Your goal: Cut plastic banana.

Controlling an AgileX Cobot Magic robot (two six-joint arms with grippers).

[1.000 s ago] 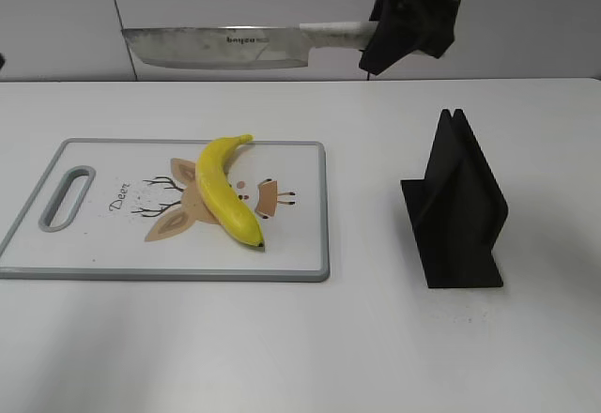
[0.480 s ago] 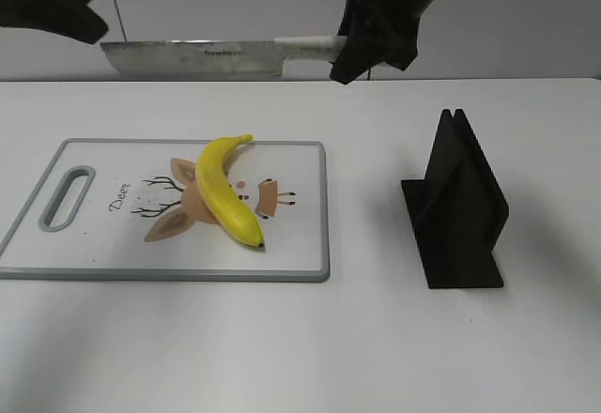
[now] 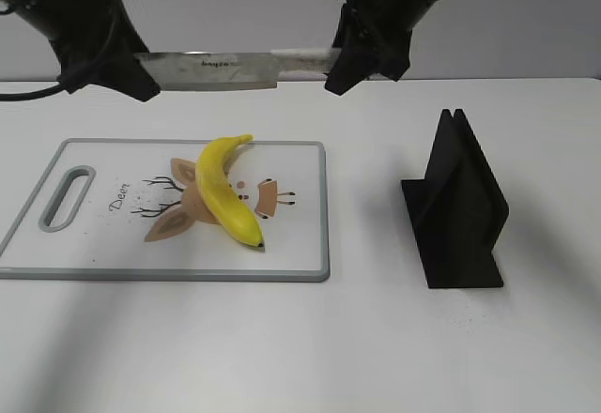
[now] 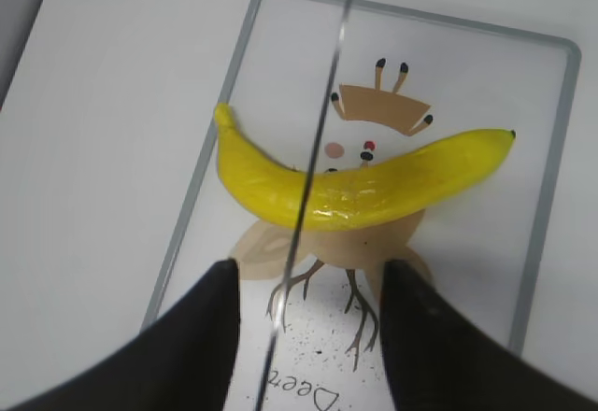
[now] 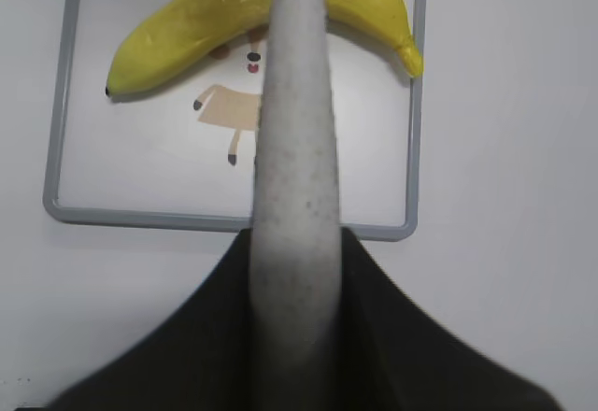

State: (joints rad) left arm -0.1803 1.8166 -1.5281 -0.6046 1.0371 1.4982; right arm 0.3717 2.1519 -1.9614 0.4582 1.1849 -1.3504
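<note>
The plastic banana (image 3: 225,191) lies curved on the white cutting board (image 3: 103,244), over its deer print. My right gripper (image 3: 362,52) is shut on the pale handle of a kitchen knife (image 3: 211,68) and holds it level, high above the board's far edge. In the right wrist view the knife handle (image 5: 294,149) runs out over the banana (image 5: 187,28) from my right gripper (image 5: 296,243). My left gripper (image 3: 139,77) is at the blade's tip end. In the left wrist view its fingers (image 4: 313,336) are open either side of the blade's thin edge (image 4: 318,149), above the banana (image 4: 374,191).
A black knife stand (image 3: 460,206) stands on the white table to the right of the board. The board's grey rim (image 5: 234,217) and handle slot (image 3: 64,199) show. A grey wall is behind.
The right gripper has carried the knife left and a little lower. The left arm has come in from the upper left, and its open fingers now straddle the blade's tip end.
</note>
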